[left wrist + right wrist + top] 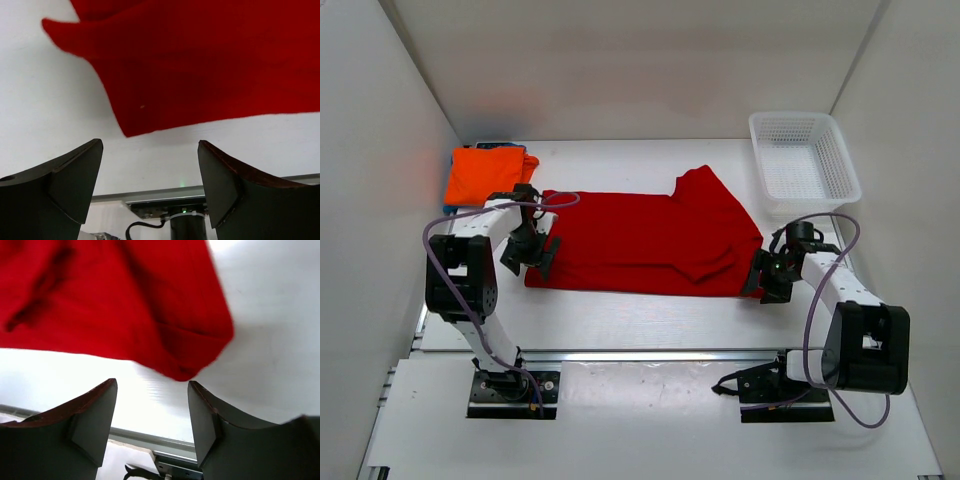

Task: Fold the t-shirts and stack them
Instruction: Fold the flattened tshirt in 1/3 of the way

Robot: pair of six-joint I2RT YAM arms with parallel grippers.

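A deep red t-shirt (645, 240) lies folded lengthwise across the middle of the table, one sleeve pointing to the back. Its left corner (200, 75) and its right corner (130, 305) fill the wrist views. A folded orange t-shirt (485, 175) rests at the back left on a blue one (498, 147), of which only an edge shows. My left gripper (532, 255) hovers at the red shirt's left end, open, nothing between its fingers (75, 180). At the shirt's right end my right gripper (768, 275) is also open and empty.
A white lattice basket (804, 160) stands at the back right. White walls close in the table on three sides. An aluminium rail (650, 355) runs along the near edge by the arm bases.
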